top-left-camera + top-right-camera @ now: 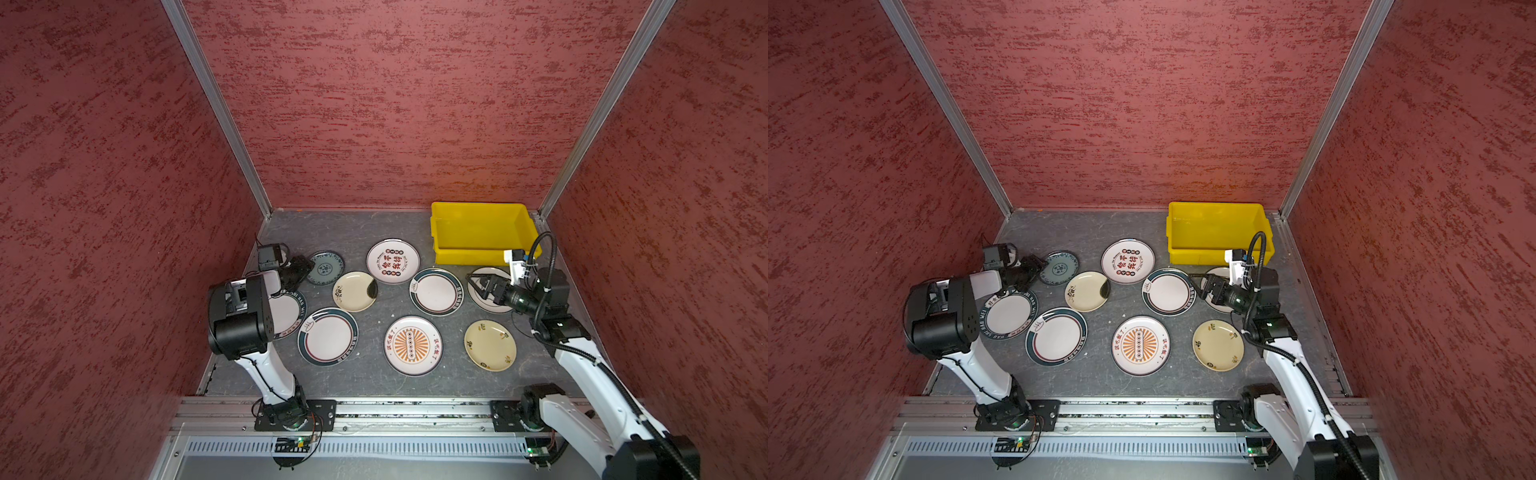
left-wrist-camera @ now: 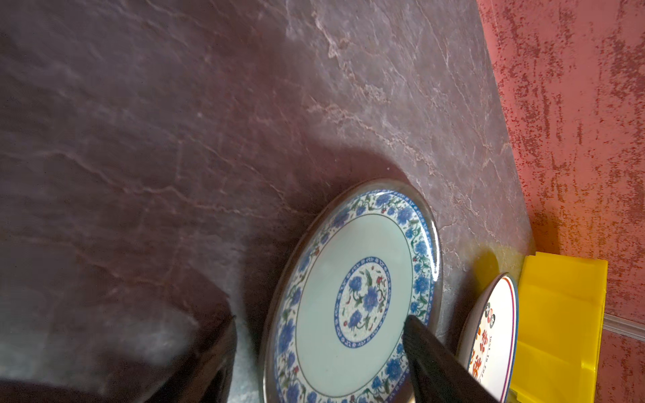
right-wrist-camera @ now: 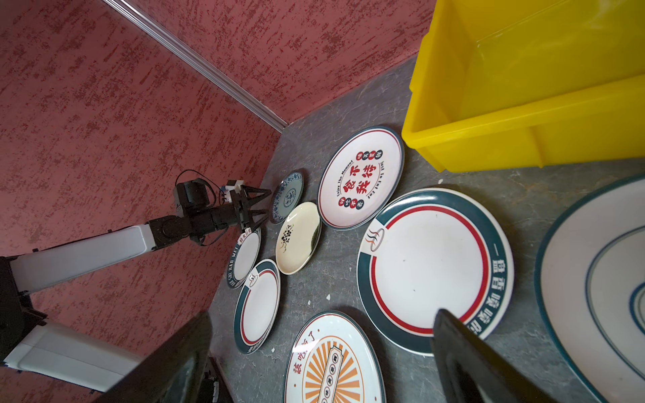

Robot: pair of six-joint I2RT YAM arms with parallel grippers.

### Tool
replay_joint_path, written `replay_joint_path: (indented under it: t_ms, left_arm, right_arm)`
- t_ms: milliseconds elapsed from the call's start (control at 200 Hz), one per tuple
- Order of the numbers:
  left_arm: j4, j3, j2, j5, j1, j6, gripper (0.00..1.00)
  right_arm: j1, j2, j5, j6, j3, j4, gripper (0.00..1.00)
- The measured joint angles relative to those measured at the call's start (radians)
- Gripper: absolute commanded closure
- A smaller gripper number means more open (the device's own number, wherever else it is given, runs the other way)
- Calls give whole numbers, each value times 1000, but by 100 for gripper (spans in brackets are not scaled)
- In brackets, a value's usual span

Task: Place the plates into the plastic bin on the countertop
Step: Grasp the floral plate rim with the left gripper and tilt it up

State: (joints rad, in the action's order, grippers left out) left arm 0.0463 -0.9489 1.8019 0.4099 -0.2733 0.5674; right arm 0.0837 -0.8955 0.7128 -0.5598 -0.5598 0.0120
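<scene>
Yellow plastic catches the eye first: the plastic bin (image 1: 469, 254) stands at the upper right of the bench (image 1: 357, 228) in both top views, close against the back wall. All nine plates lie flat on the bench outside it, spread to its left and in front of it.

Just left of the bin is the red-lettered plate (image 1: 392, 261). Below that sit a cream plate (image 1: 351, 291) and a green-rimmed plate (image 1: 436, 291). Lower in the frame come a second green-rimmed plate (image 1: 327, 336), the sunburst plate (image 1: 412, 345) and a second cream plate (image 1: 490, 345). A letter-rimmed plate (image 1: 1009, 316) lies partly under the left arm.

At the left of the frame the left fingers (image 1: 300, 266) are spread apart with nothing between them, at the left edge of the small blue-flowered plate (image 1: 326, 269). From the left wrist, one finger hangs over that plate's flowered rim and the other is outside its rim; whether either touches it I cannot tell.

On the right the right fingers (image 3: 471, 356) stand wide apart and empty, over the left part of the blue-ringed plate (image 3: 576, 272), which lies just in front of the bin.
</scene>
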Motion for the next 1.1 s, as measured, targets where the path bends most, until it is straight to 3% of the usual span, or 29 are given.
replay_joint_path:
  t_ms: [426,551,1097]
  left_arm:
    - [9,-72,67,47,2,-3,29]
    - [5,-83,83,62,6,-2,38]
    - [-30,-108,137,124,23,13,54]
  right_arm:
    - [0,-2,-19,-27,8,-45,1]
    - [0,-2,-33,-33,13,-51,1]
    - [0,-8,-72,-58,21,-63,1]
